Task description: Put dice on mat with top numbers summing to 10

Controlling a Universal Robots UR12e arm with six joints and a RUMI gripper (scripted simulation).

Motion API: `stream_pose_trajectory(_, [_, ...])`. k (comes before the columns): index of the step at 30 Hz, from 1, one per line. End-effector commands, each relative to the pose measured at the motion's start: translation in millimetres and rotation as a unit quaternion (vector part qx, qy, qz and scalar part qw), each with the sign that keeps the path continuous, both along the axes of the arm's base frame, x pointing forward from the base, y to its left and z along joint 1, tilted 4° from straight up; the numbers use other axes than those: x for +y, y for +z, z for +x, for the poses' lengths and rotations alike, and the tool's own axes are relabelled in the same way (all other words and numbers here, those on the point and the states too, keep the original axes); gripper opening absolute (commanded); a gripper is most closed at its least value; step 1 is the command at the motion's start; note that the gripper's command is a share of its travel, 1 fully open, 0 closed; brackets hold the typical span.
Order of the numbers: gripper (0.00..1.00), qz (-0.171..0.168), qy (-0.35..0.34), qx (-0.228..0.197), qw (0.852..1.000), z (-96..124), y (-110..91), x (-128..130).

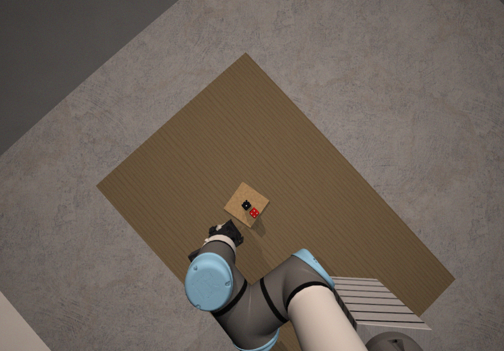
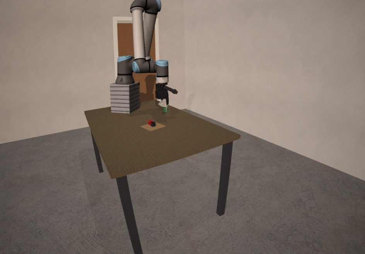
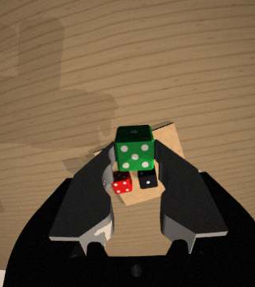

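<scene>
1 green die, gripped by the claw, hangs outside the mat's edge.

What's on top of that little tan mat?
A red die and a black die. Whatever lies directly beneath them is covered, so their undersides can't be seen.

Two dice lie side by side on mat.

Table — grained wood, matt; floor — rough.
</scene>
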State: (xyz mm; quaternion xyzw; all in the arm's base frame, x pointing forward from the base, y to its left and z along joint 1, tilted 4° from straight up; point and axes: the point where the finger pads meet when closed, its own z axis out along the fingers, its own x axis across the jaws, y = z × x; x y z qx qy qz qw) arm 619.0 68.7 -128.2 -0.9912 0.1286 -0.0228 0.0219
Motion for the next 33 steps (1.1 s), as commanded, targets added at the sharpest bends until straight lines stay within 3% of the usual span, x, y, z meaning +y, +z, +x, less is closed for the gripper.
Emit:
stream_pose_trajectory(1, [0.10, 0.002, -0.044, 0.001, 0.999, 4, 1, -7])
stream_pose_trajectory(8, [0.10, 0.006, -0.127, 0.004, 0.992, 9, 1, -20])
stream_pose_trajectory(16, [0.10, 0.013, -0.259, 0.009, 0.966, 17, 1, -42])
stream_pose_trajectory(22, [0.10, 0.018, -0.354, 0.013, 0.935, 22, 2, -58])
stream_pose_trajectory(24, [0.10, 0.018, -0.354, 0.013, 0.935, 22, 2, -58])
stream_pose_trajectory(27, [0.10, 0.021, -0.418, 0.015, 0.908, 25, 2, -71])
stream_pose_trajectory(31, [0.10, 0.024, -0.463, 0.017, 0.886, 27, 2, -79])
stream_pose_trajectory(33, [0.10, 0.026, -0.500, 0.018, 0.865, 29, 2, -87])
